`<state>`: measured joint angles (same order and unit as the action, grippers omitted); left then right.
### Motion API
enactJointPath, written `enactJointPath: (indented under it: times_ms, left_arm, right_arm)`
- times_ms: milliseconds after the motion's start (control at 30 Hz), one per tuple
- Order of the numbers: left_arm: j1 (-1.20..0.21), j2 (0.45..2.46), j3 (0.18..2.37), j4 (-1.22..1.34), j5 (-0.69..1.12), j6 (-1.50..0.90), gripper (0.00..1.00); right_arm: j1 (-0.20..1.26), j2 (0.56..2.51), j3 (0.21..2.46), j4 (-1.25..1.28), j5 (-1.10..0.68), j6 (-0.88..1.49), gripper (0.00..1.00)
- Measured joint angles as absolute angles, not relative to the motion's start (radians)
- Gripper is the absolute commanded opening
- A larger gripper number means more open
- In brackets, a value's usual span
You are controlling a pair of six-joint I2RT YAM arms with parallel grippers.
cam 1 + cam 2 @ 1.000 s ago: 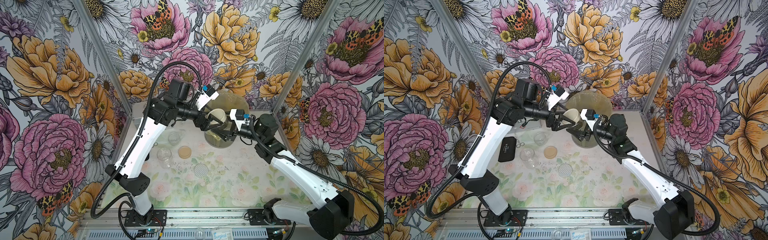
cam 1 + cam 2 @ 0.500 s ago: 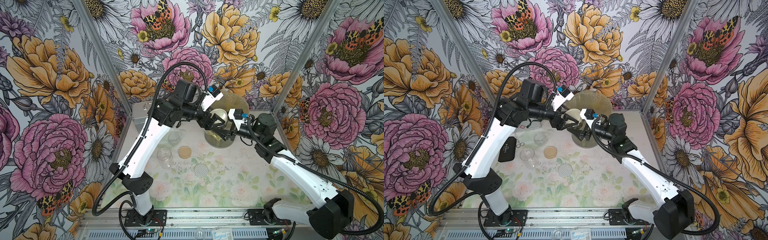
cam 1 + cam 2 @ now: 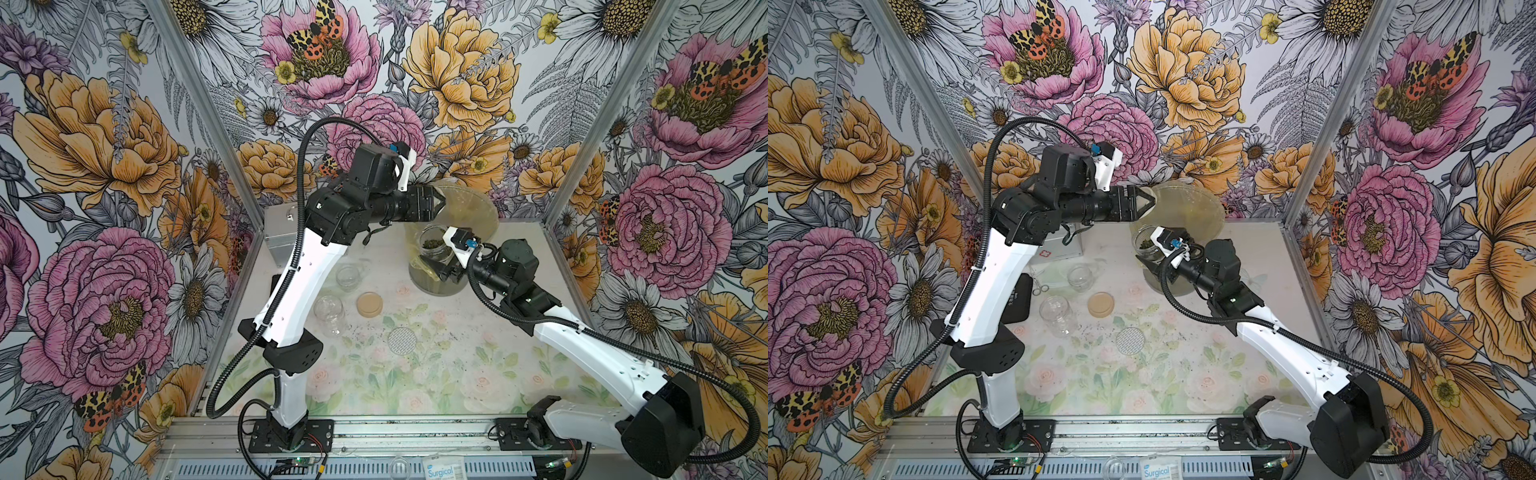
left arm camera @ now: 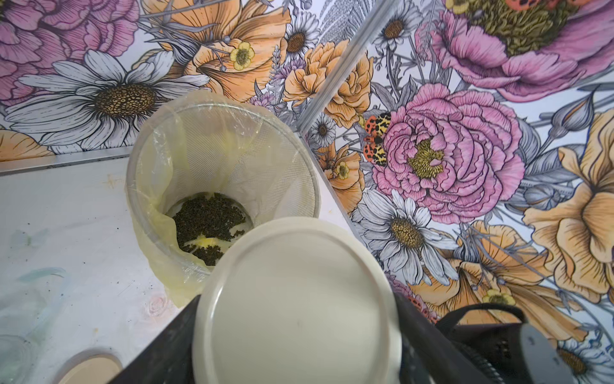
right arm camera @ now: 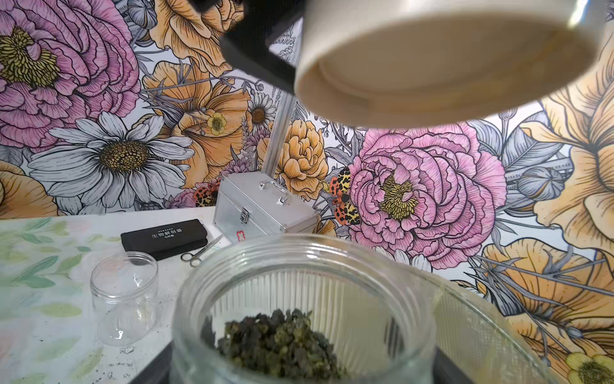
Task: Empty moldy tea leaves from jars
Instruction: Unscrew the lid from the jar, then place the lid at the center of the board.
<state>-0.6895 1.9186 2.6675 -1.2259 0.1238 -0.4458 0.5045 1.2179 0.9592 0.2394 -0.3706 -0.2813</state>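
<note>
Evidently the last full jar is being readied for tipping. The right end effector (image 3: 434,266) is clamped round the open jar (image 5: 299,299), holding it upright, raised off the table (image 3: 415,374) and just beside the rim of the lined bin (image 3: 471,199). Held level like that, the tea leaves (image 5: 279,339) heaped in its bottom cannot spill early.

The left end effector (image 3: 438,203) grips the cream lid (image 4: 295,306) by its edges, high above the jar's mouth. I judge this keeps the lid clear of the pour. A dark heap of dumped leaves (image 4: 209,219) lies in the bin's yellow bag.

The farther empty jar (image 3: 347,277) and nearer empty jar (image 3: 329,315) stand apart from the bin, beside a tan lid (image 3: 369,304) and a dotted lid (image 3: 402,340), leaving the bin's approach free.
</note>
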Motion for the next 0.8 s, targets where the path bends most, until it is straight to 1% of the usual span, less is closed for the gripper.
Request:
enactJointPath:
  times_ms: [133,300,433,567,800]
  left_arm:
    - [-0.690,1.870,2.622,-1.221,0.018,-0.435,0.00]
    - [-0.693,1.748,2.462,-1.221,-0.203,-0.376,0.00]
    - [-0.727,1.668,2.315,-1.206,-0.355,-0.331,0.00]
    - [-0.788,1.589,2.077,-1.162,-0.453,-0.326,0.00]
    - [-0.856,1.472,1.597,-1.046,-0.511,-0.412,0.00]
  right_arm:
    - [0.505,1.217,0.939,0.279,-0.359,-0.269,0.00]
    - [0.505,1.181,0.934,0.314,-0.331,-0.224,0.00]
    - [0.501,1.129,0.934,0.335,-0.292,-0.176,0.00]
    - [0.488,1.060,0.934,0.329,-0.231,-0.128,0.00]
    - [0.475,0.916,0.934,0.227,-0.134,-0.081,0.00]
